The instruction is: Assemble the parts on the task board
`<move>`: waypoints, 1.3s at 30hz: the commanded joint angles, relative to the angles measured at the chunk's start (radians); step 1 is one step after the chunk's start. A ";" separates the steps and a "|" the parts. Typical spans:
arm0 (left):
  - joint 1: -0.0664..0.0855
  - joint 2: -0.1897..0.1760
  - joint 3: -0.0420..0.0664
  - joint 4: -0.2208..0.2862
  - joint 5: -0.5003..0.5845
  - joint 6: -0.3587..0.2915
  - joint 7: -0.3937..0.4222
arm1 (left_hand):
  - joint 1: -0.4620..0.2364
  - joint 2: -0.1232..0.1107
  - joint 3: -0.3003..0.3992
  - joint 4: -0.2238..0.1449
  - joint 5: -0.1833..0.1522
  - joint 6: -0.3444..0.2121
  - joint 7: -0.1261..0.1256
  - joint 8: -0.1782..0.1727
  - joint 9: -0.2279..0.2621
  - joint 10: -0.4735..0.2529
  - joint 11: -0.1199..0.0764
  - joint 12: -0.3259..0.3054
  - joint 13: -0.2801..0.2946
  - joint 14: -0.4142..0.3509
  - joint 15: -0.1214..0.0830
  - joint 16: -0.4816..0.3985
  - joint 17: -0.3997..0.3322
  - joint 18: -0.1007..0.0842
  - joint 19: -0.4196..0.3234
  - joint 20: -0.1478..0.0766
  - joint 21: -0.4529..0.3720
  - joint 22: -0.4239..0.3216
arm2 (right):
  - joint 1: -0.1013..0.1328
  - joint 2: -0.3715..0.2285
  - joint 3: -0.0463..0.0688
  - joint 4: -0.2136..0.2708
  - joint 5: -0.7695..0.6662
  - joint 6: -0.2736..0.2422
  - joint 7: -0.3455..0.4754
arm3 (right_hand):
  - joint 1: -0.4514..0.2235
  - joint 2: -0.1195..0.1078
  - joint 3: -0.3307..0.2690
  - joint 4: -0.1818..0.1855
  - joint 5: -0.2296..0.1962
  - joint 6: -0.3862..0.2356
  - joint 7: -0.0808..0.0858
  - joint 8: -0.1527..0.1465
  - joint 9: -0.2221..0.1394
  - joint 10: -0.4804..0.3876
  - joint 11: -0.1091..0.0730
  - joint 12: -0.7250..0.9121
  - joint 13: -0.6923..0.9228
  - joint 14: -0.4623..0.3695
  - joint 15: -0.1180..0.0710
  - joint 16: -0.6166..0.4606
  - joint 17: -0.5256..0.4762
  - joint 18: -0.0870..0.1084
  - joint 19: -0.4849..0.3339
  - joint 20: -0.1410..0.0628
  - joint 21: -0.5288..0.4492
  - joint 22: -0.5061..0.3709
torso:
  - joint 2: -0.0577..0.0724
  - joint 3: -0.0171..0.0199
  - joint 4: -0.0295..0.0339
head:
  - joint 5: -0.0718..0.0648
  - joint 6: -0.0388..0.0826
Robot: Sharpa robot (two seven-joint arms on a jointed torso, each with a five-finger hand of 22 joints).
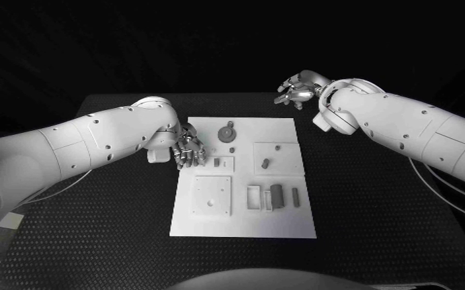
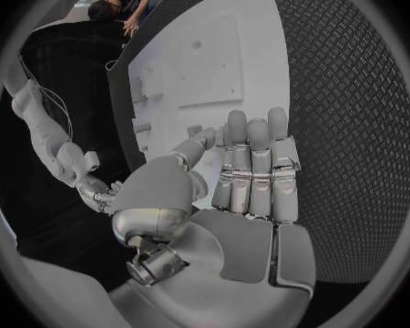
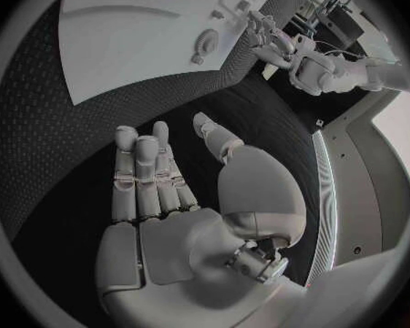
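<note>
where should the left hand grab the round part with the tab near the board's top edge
Likely by the round part's rim, pinched from above. It seems to lie flat on the board, so only its edges offer purchase. The left hand hovers nearly closed beside the board's left edge, so coming in from that side is shortest.

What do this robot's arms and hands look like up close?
Both arms are smooth white rounded shells dotted with small dark screw holes. Each ends in a silver metallic many-fingered hand, the left hand and right hand, with segmented fingers and pale flat pads. Thin pale cables trail beside the arms.
</note>
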 commanded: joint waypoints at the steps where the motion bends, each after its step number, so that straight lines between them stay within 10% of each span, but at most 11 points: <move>1: 0.001 0.003 0.000 0.001 -0.025 -0.023 0.002 | 0.012 0.021 0.025 -0.019 0.003 -0.007 -0.002 0.004 0.001 0.003 -0.007 0.005 0.002 -0.006 -0.002 0.004 0.001 -0.015 0.000 -0.004 -0.001 0.001 | 0.000 0.000 0.000 0.001 -0.008 0.012 0.004 | -0.005 0.006 0.000 0.007 0.002 0.000 0.044 0.004 -0.001 -0.005 0.001 0.006 -0.001 -0.002 -0.003 0.005 -0.001 0.037 0.001 -0.006 -0.003 0.018 | 0.000 0.0003 -0.0001 | 0.000 -0.001; 39: 0.000 0.016 -0.009 -0.005 -0.119 -0.091 0.021 | 0.012 0.018 0.027 -0.018 0.002 -0.008 -0.002 -0.001 0.007 0.004 -0.008 0.008 0.003 -0.004 -0.003 0.007 0.001 -0.014 0.003 -0.005 0.000 0.004 | -0.001 0.000 0.000 0.004 -0.008 0.017 0.004 | -0.004 0.006 0.000 0.007 0.002 0.000 0.044 0.004 -0.002 -0.006 0.001 0.007 -0.002 -0.002 -0.003 0.006 -0.002 0.037 0.001 -0.006 -0.003 0.018 | 0.000 0.0005 0.0001 | -0.001 -0.004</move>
